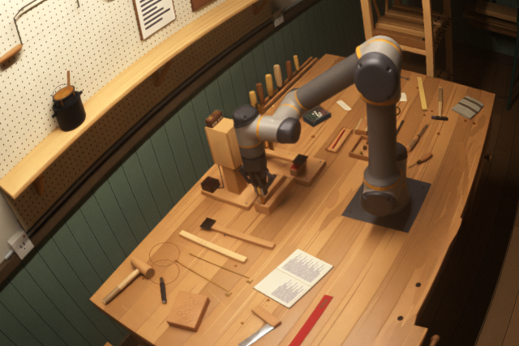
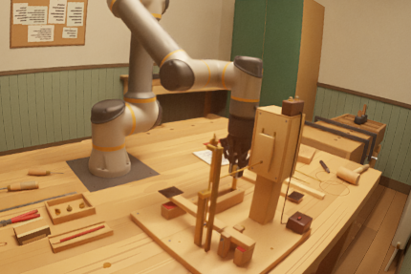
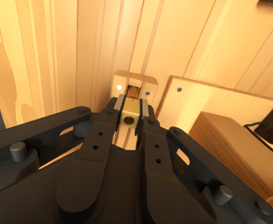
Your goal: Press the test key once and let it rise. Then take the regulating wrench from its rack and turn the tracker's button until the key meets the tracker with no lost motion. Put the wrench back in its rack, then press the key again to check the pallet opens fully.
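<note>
The regulating wrench is mostly hidden: only its brass square head with a round socket shows, with a stub of wooden handle behind it. My gripper has its finger pads clamped on the two sides of that head. The wrench lies in the slot of its wooden rack, a low trough beside the test rig's base board. The gripper points straight down into the trough. The upright wooden tracker block stands close beside it, with a thin wire running down its side. The test key with its dark pad lies on the same board.
The arm's base stands on a grey mat further along the bench. A booklet, a red rule, wooden strips and a mallet lie toward the near end. Trays and hand tools lie beyond the arm.
</note>
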### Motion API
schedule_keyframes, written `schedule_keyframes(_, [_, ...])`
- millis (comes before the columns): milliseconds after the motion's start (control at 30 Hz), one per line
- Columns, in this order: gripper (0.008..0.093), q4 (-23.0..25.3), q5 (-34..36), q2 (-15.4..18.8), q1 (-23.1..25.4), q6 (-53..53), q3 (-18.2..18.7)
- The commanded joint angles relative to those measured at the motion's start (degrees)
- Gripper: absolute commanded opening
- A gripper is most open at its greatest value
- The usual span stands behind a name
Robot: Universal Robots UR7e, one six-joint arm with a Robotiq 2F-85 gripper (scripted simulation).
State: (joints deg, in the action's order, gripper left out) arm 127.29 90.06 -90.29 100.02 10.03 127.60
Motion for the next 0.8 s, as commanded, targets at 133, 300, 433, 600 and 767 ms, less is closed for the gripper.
schedule_keyframes(133, [0.0300, 0.05, -0.06, -0.03, 0.01, 0.00, -0.04])
schedule_keyframes(300, [0.0400, 0.05, -0.06, -0.03, 0.01, 0.00, -0.04])
schedule_keyframes(433, [0.0440, 0.05, -0.06, -0.03, 0.01, 0.00, -0.04])
schedule_keyframes(600, [0.0440, 0.05, -0.06, -0.03, 0.01, 0.00, -0.04])
schedule_keyframes(767, [0.0440, 0.04, -0.06, -0.04, 0.01, 0.00, -0.04])
